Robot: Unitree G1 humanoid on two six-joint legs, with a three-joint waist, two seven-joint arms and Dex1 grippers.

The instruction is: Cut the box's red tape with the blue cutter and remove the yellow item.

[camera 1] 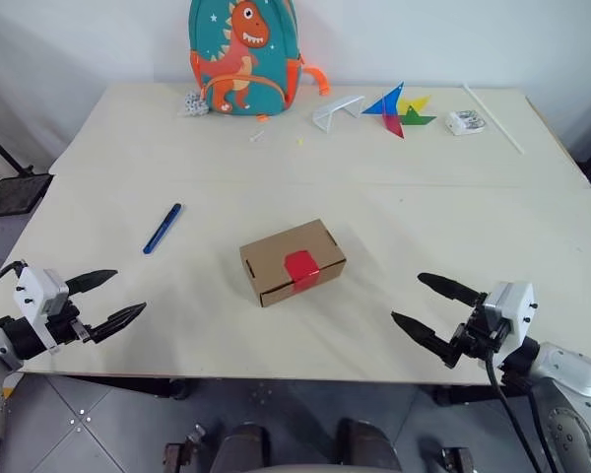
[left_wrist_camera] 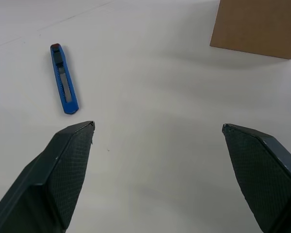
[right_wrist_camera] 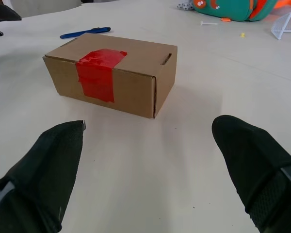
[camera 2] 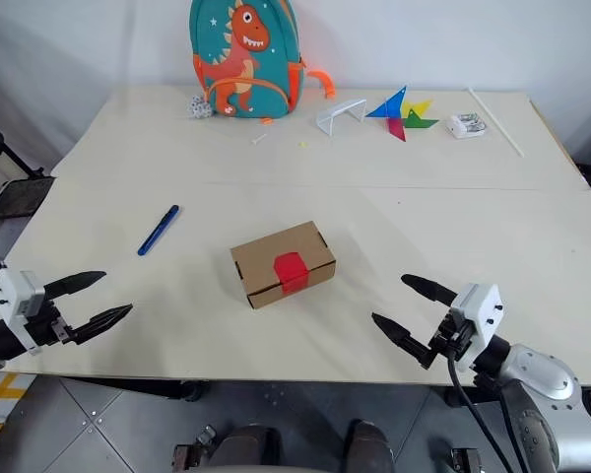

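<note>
The small brown cardboard box [camera 1: 293, 262] sits closed near the middle of the pale worktop [camera 1: 453, 217], turned at a slant. A short bright red tape strip [camera 1: 301, 267] runs over its top front edge and down the near side; the right wrist view shows this most plainly, with the tape [right_wrist_camera: 99, 73] creased over the lid seam and a tuck slot at the box's end. The slim dark blue pen-shaped cutter [camera 1: 163, 228] lies flat on the worktop to the box's left and a little farther back, well apart from it. The left wrist view adds its detail: a lighter blue body with a darker slider along it [left_wrist_camera: 64, 79], and one corner of the box at the frame's edge.

The left pincer [camera 1: 113, 301] hovers at the near left edge of the worktop with its two black fingers spread wide and nothing between them. The right pincer [camera 1: 426, 304] hovers at the near right, likewise spread wide and empty, pointing toward the box.

Along the far edge, seen from the head views, stand a teal backpack with an orange dinosaur [camera 1: 242, 54], a multicoloured pinwheel [camera 1: 399, 108], a small white folded frame [camera 1: 337, 111], a small white packet [camera 1: 466, 122] and a thin white stick [camera 1: 492, 118].
</note>
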